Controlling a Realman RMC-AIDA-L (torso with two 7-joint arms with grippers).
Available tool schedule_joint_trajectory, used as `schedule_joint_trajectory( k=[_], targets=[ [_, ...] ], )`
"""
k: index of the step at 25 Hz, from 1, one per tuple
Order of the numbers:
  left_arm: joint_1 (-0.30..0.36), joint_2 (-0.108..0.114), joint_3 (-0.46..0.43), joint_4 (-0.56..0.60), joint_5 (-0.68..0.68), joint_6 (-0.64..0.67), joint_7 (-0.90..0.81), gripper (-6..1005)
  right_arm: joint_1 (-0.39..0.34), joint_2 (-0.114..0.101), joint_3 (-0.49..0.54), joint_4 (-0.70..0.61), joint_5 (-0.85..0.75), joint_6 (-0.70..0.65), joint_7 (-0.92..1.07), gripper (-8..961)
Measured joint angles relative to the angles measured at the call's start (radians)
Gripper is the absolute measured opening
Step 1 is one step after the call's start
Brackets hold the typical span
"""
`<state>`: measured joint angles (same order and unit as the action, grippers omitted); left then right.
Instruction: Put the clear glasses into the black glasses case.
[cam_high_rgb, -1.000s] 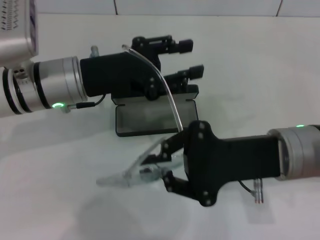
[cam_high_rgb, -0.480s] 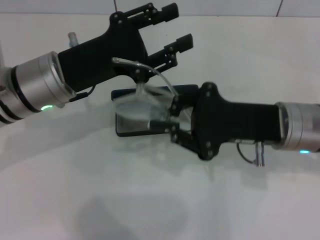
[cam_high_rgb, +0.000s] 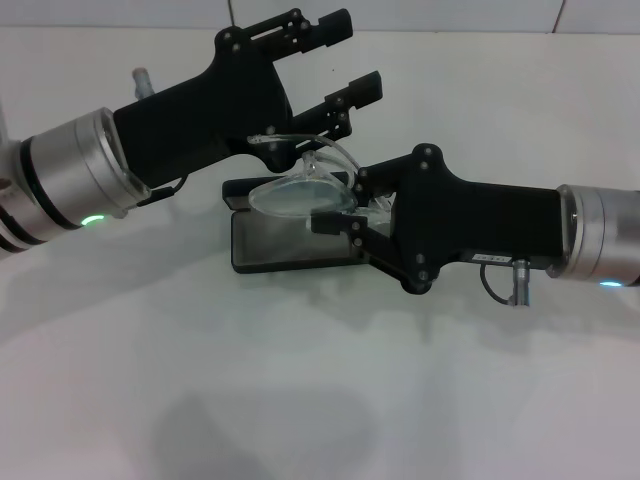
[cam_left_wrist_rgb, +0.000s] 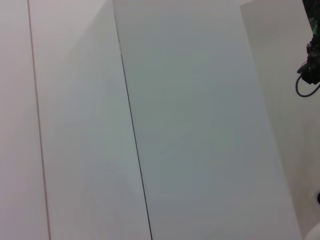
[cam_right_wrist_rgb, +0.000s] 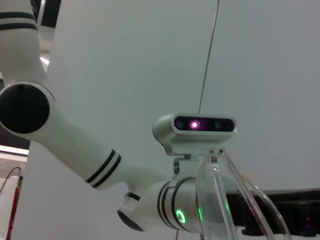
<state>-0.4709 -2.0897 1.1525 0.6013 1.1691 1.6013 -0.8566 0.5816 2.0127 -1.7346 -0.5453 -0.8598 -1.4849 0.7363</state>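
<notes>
The black glasses case (cam_high_rgb: 290, 252) lies open on the white table, its lid (cam_high_rgb: 240, 190) standing at the back. My right gripper (cam_high_rgb: 345, 205) comes in from the right and is shut on the clear glasses (cam_high_rgb: 295, 195), holding them lens-down well above the open case. A clear arm of the glasses (cam_high_rgb: 275, 142) curves up toward the left gripper's body. My left gripper (cam_high_rgb: 350, 55) hovers behind and above the case, open, with nothing between its fingers. The right wrist view shows the clear glasses (cam_right_wrist_rgb: 220, 195) close up. The left wrist view shows neither glasses nor case.
The white table (cam_high_rgb: 300, 400) spreads in front of the case, with a tiled wall (cam_high_rgb: 400, 12) behind. In the right wrist view are the left wrist camera (cam_right_wrist_rgb: 200, 127) and the white left arm (cam_right_wrist_rgb: 75, 150).
My right gripper carried the glasses from the table's front back over the case, then tipped them flatter. The left gripper rose away from the case.
</notes>
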Motion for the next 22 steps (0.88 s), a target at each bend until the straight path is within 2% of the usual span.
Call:
schedule_joint_trajectory(
  k=[9, 11, 16, 18, 22],
  targets=[
    [-0.006, 0.004, -0.006, -0.014, 0.002, -0.017, 0.004, 556, 0.000, -0.003, 0.000, -0.010, -0.013, 0.015, 0.002, 124],
    [-0.003, 0.004, -0.029, -0.018, 0.001, -0.031, 0.017, 556, -0.001, -0.006, 0.000, -0.016, -0.015, 0.018, 0.001, 125],
    [0.008, 0.001, -0.183, -0.036, -0.006, -0.111, 0.042, 556, -0.009, -0.009, 0.000, -0.070, -0.072, 0.081, 0.003, 130],
    [0.012, 0.001, -0.288, -0.062, -0.008, -0.133, 0.040, 556, -0.026, -0.008, 0.000, -0.139, -0.136, 0.145, 0.029, 132],
    [0.034, 0.005, -0.413, -0.096, -0.008, -0.139, 0.029, 556, -0.131, 0.006, -0.038, -0.466, -0.465, 0.468, 0.250, 135]
  ],
)
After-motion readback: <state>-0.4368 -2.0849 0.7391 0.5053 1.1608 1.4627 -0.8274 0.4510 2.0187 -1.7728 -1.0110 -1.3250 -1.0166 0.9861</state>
